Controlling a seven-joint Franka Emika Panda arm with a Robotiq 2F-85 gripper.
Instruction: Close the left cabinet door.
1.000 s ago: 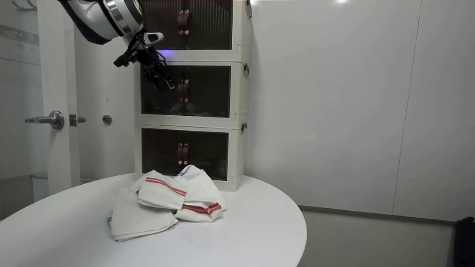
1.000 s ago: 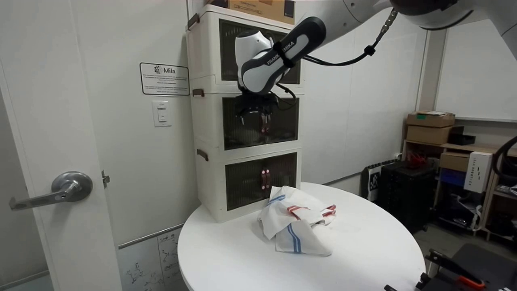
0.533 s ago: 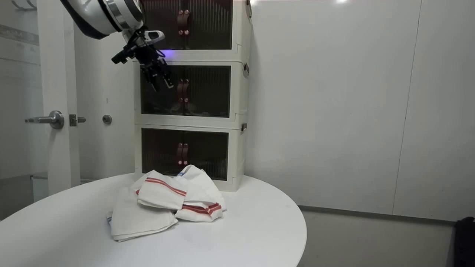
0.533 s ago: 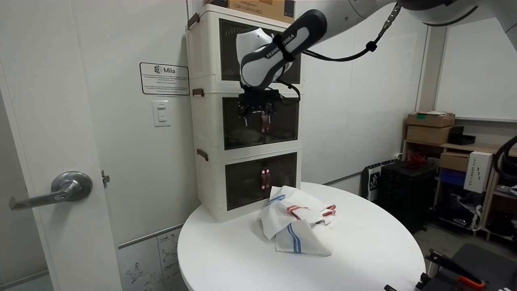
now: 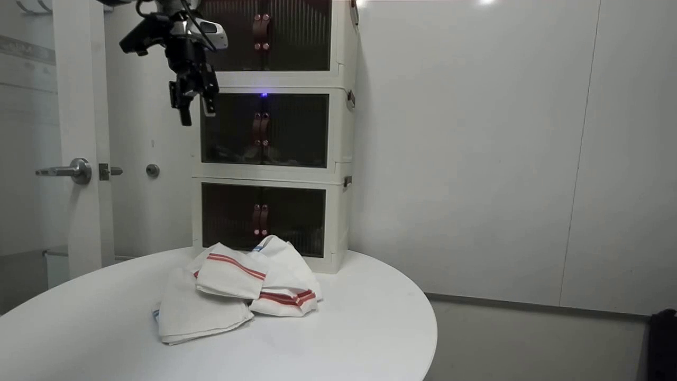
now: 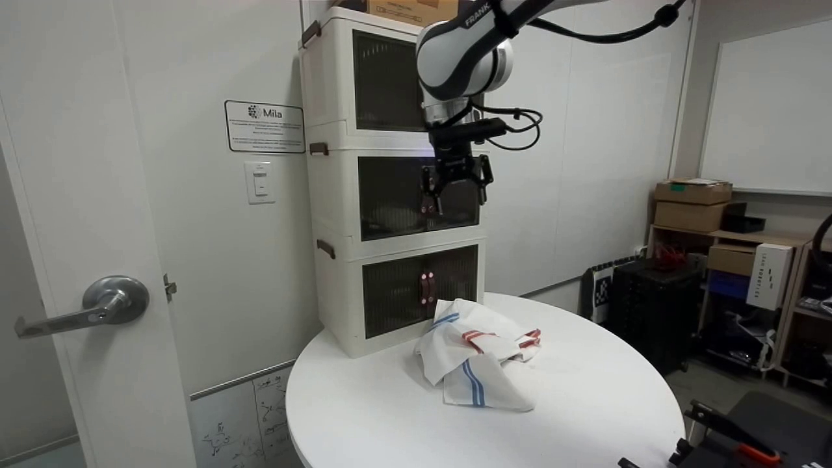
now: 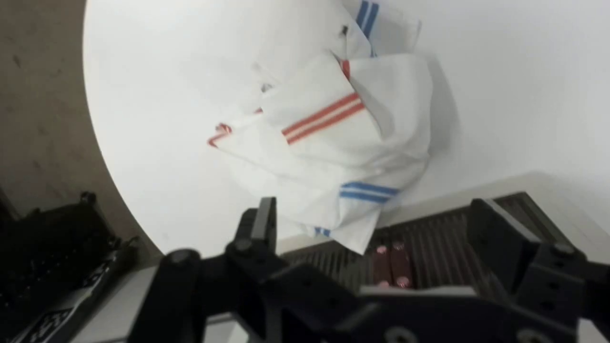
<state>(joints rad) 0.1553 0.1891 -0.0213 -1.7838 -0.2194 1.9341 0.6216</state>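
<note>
The left cabinet door is the left dark see-through panel of the middle tier, seen in both exterior views (image 5: 232,135) (image 6: 390,195). It lies flush with the white cabinet's front (image 5: 264,172) and looks closed, beside its matching right door (image 5: 299,129). My gripper (image 5: 198,117) points down in front of the middle tier, apart from the doors, its fingers spread with nothing between them. It also shows in an exterior view (image 6: 461,203) and in the wrist view (image 7: 374,205). The wrist view shows the bottom-tier handles (image 7: 391,264); the left cabinet door is not visible there.
White striped towels (image 5: 211,307) lie heaped on the round white table (image 5: 365,317) against the bottom tier. A room door with a lever handle (image 5: 80,171) stands beside the cabinet. A cardboard box (image 6: 413,10) sits on top of the cabinet.
My gripper has drawn back from the cabinet front and swung from a tilt toward the doors to pointing down. The left cabinet door and the towels have not visibly moved.
</note>
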